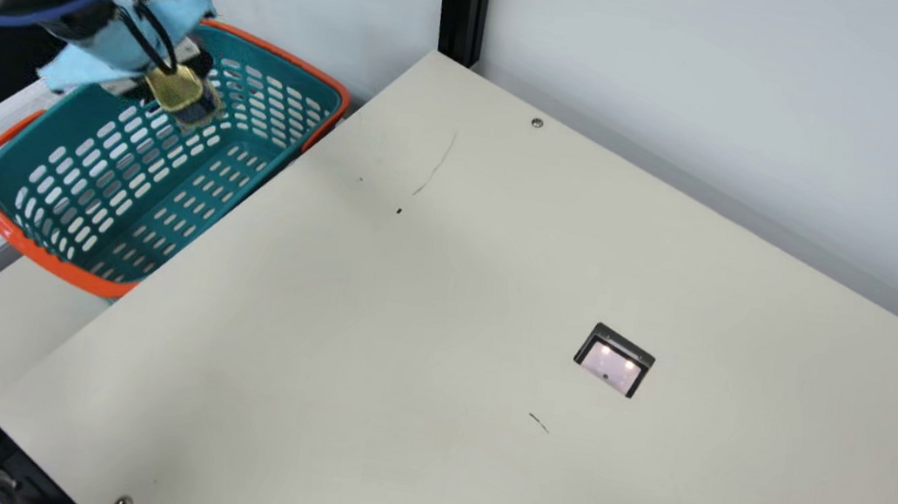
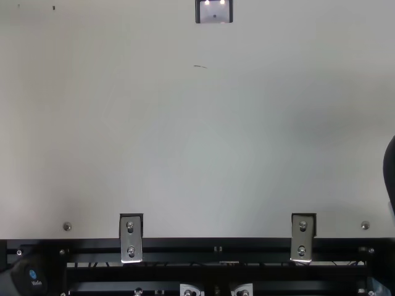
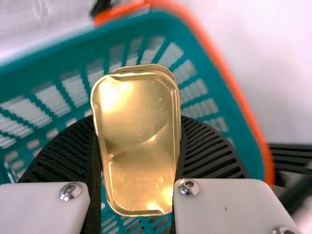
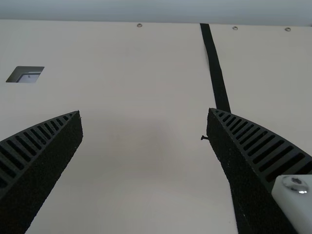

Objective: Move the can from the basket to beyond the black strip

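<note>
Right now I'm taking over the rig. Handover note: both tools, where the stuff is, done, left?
Left tool: closed on the gold can, held at the basket; can't tell if it is fully clear of the rim.
Right tool: open, nothing between its fingers, above the table.
Black strip: on the table, seen in the right wrist view.
Done: can gripped.
Left: carry it out past the strip, set it down, let go.
</note>
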